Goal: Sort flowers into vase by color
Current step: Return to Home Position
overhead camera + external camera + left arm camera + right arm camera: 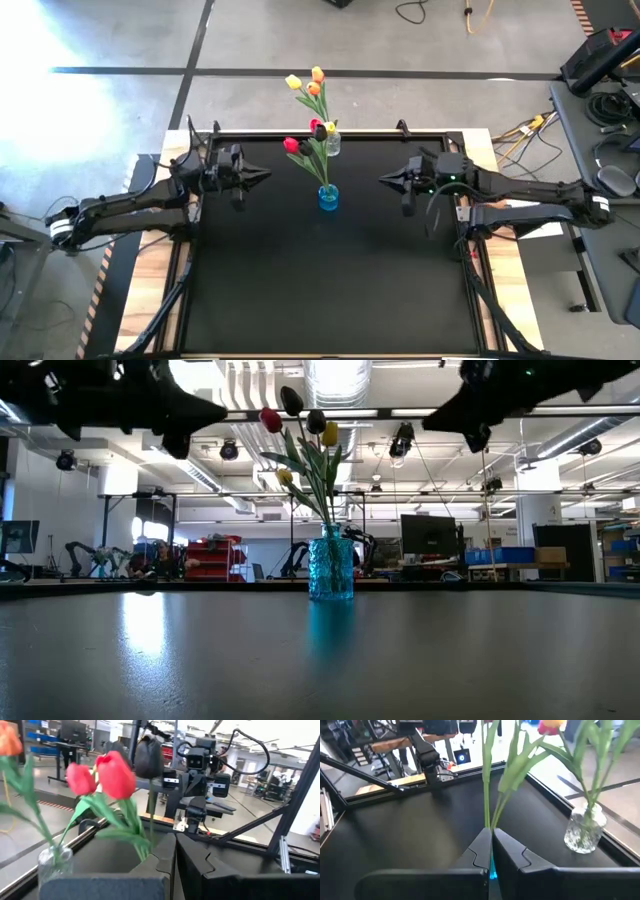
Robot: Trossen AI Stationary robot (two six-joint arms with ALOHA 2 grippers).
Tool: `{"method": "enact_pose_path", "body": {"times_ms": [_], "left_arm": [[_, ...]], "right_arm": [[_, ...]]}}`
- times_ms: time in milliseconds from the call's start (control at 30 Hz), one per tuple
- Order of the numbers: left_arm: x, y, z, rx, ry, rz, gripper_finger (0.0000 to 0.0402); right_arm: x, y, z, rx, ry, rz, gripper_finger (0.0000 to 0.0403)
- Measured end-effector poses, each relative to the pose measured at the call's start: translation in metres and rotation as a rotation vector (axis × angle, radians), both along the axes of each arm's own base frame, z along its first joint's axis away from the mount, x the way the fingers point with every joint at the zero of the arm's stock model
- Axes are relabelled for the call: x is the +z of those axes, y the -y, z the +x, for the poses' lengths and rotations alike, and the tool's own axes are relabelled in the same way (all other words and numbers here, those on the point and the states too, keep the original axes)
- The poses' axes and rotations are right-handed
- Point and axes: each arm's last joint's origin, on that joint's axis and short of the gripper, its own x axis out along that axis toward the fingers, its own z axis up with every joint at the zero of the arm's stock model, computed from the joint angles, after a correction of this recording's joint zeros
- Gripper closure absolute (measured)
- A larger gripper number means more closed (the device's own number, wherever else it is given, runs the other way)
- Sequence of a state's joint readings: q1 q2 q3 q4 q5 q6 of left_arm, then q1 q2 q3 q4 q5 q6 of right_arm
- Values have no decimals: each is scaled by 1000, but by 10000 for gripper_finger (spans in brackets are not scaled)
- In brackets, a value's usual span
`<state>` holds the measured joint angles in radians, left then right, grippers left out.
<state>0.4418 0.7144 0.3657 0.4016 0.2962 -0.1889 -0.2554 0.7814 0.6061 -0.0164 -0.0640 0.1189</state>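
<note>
Black desk [330, 290] seen from above carries a blue vase [328, 197] near its middle, with red flowers [292, 145] standing in it. Behind it, at the far edge, a clear vase [332, 146] holds yellow and orange flowers [315, 82]. The left gripper [262, 176] hangs left of the blue vase and the right gripper [385, 178] right of it, both apart from it. From desk level, a dark flower [291, 400] also stands in the blue vase. In both wrist views the fingers are pressed together, holding nothing.

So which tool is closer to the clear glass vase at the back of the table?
Right, narrowly. The right tool is raised to the right of the clear vase; the left tool is to its left, slightly farther.
</note>
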Motion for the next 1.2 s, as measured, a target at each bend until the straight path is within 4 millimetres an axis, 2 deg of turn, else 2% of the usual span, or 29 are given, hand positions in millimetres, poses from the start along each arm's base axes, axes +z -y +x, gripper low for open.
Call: {"method": "enact_pose_path", "body": {"times_ms": [233,500,733,1067,1133,1200], "left_arm": [[-25,3,-16,9,33,2,402],[-55,10,-32,-17,29,8,402],[-76,10,-47,44,44,23,401],[-86,10,-60,124,-51,-23,401],[-85,11,-64,169,-38,-14,401],[-84,12,-68,217,-17,-7,401]], "right_arm": [[-30,-4,-32,-108,25,45,394],[-54,-8,-55,-172,57,34,394],[-76,-14,-77,-178,135,51,394],[-81,-21,-108,-231,189,47,394],[-81,-21,-107,-234,209,43,394],[-89,-20,-105,-233,167,50,394]]}}
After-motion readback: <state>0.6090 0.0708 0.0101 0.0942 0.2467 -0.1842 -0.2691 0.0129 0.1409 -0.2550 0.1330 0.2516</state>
